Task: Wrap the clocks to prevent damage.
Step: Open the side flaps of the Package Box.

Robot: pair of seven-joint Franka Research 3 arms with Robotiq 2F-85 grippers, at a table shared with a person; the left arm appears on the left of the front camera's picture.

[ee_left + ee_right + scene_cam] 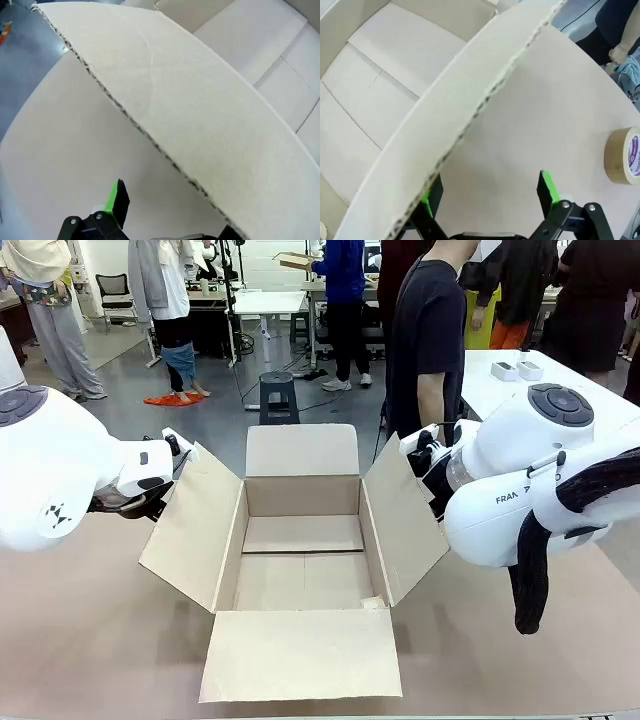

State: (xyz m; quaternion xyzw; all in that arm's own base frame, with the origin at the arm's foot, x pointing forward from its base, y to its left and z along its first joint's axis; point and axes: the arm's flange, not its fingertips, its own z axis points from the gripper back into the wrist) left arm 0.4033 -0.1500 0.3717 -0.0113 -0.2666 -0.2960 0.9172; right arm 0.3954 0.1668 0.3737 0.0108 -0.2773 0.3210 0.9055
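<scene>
Between left claw [170, 220] and right claw [490, 195]: open box [300, 495]. Both wide, empty, a side flap [200, 125] just beside one finger each. Likely best: pinch flap edges lightly, hold them outward.

Bright, even overhead light fills every view without glare. The cardboard box [200, 110] throws only a faint, soft shadow on the counter [60, 165] beside the left tool [170, 220]. Both wrist views bow the straight flap edges into curves, strongest far from each tool. Close to the right tool [490, 195] its fingers [549, 192] look slightly soft; the front view is sharp
</scene>
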